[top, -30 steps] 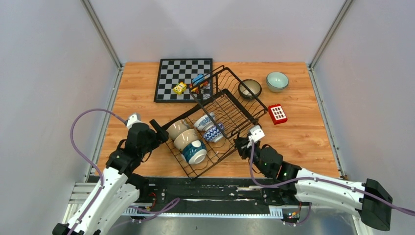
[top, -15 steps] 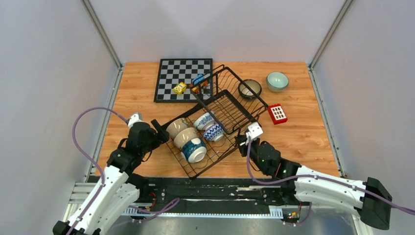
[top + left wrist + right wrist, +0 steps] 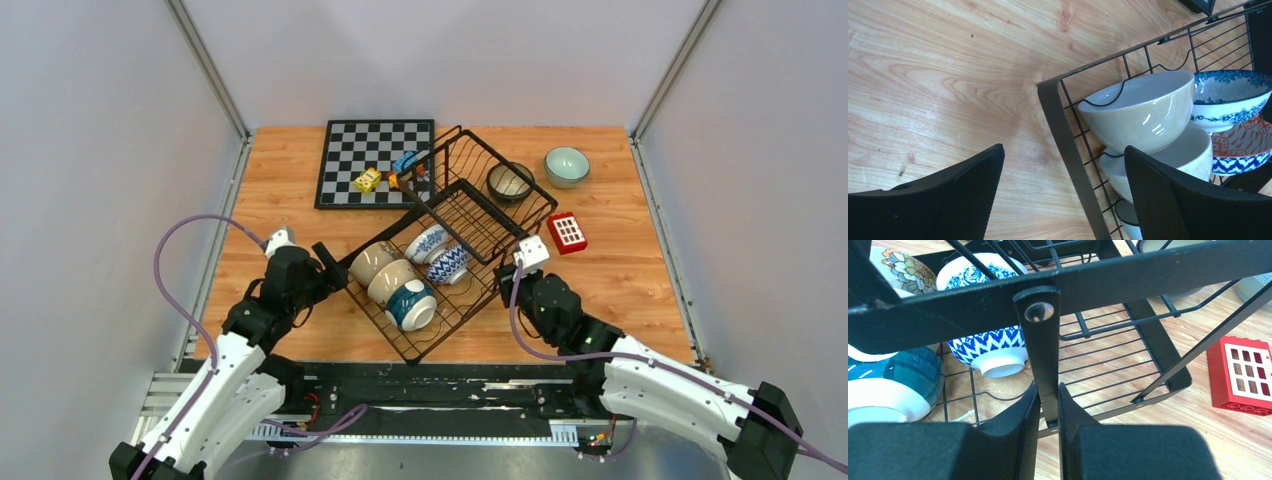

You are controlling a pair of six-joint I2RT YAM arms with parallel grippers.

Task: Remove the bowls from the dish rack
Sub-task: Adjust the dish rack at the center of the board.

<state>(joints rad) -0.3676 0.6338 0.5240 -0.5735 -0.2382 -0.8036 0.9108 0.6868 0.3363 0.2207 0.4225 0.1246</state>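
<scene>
**View: top external**
- dish rack [image 3: 487,222]: sits skewed on the table [image 3: 625,290], its far corner by the chessboard [image 3: 360,160].
- bowls inside: five are still in the rack, among them the beige bowl [image 3: 370,262], the teal blue bowl [image 3: 412,305] and the blue zigzag bowl [image 3: 452,265]. All are tipped on their sides and bunched at the near-left end, each leaning on its neighbour.
- bowls out: the dark speckled bowl [image 3: 510,181] stands upright just beside the far wall of the rack, and the pale mint bowl [image 3: 566,165] stands further right. Judged partly unloaded.
- arms: the left gripper [image 3: 325,262] is at the near-left corner of the rack. The right gripper [image 3: 508,272] is at its near-right rim, near the red block [image 3: 567,232].

**View: left wrist**
- left gripper [image 3: 1063,150]: the fingers are spread wide and empty, straddling the rack corner. One is over bare wood and one is on the bowl side.
- reason (judgement): it is placed to brace that corner or to reach the beige bowl [image 3: 1143,112], which lies closest.

**View: right wrist**
- right gripper [image 3: 1046,410]: the fingers are pressed together on the riveted strap [image 3: 1040,340] of the rack.
- reason (judgement): the grip steadies or shifts the rack so the bowls can be reached. The rim looks lifted off the wood, but this close angle leaves that unsure.

**Surface and room**
- surface: orange wood-grain top, flat, with a chessboard, a red block and two bowls around the rack.
- room: pale grey walls [image 3: 100,150], with metal posts [image 3: 205,65] in the far corners.
</scene>
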